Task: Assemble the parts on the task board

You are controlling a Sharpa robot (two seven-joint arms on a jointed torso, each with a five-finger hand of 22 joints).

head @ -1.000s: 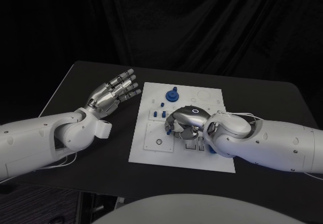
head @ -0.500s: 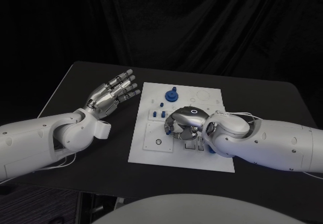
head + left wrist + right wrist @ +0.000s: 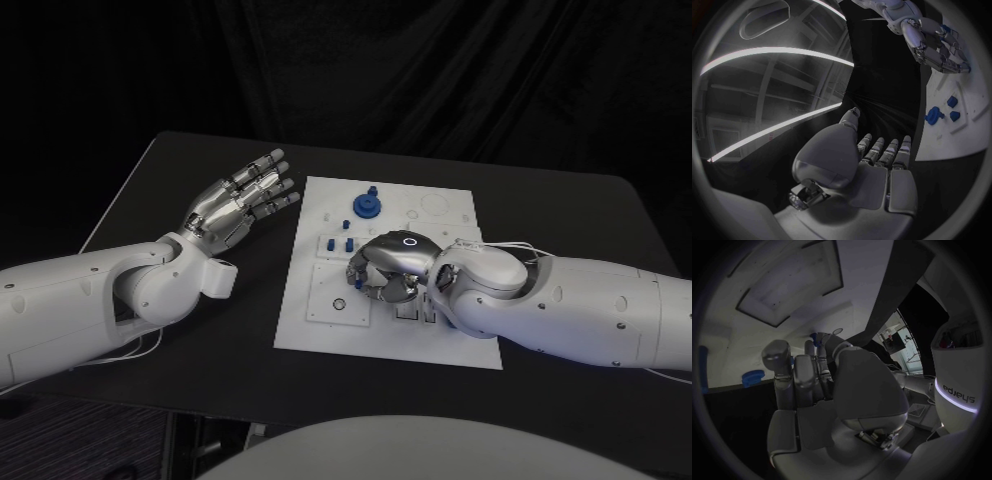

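- Surface: the matte black table [image 3: 173, 190] carries everything I work on, and its finish is flat and dull.
- Arms: my two glossy white arms come in from either side. The right one lies across the near right part of the board and hides some of it from me.
- Board: the flat white rectangular task board [image 3: 433, 215] sits mid-surface, with shallow recesses, slots and ring outlines cut into it. Several of these look unfilled, so I judge the assembly only partly done.
- Left hand [image 3: 238, 205]: silver and metallic, it hovers beside the board's left edge with its fingers spread and nothing in it.
- Right hand [image 3: 392, 268]: also silver, it is curled down over the board's middle. In the right wrist view a bit of blue shows at its fingertips [image 3: 820, 340], but I cannot tell whether it grips that piece.
- Round blue plastic gear-like part [image 3: 371, 204]: it stands at the far end of the board and appears seated.
- Small blue block-shaped parts [image 3: 339, 243]: they sit just left of the right hand. I cannot tell whether they are fully seated.
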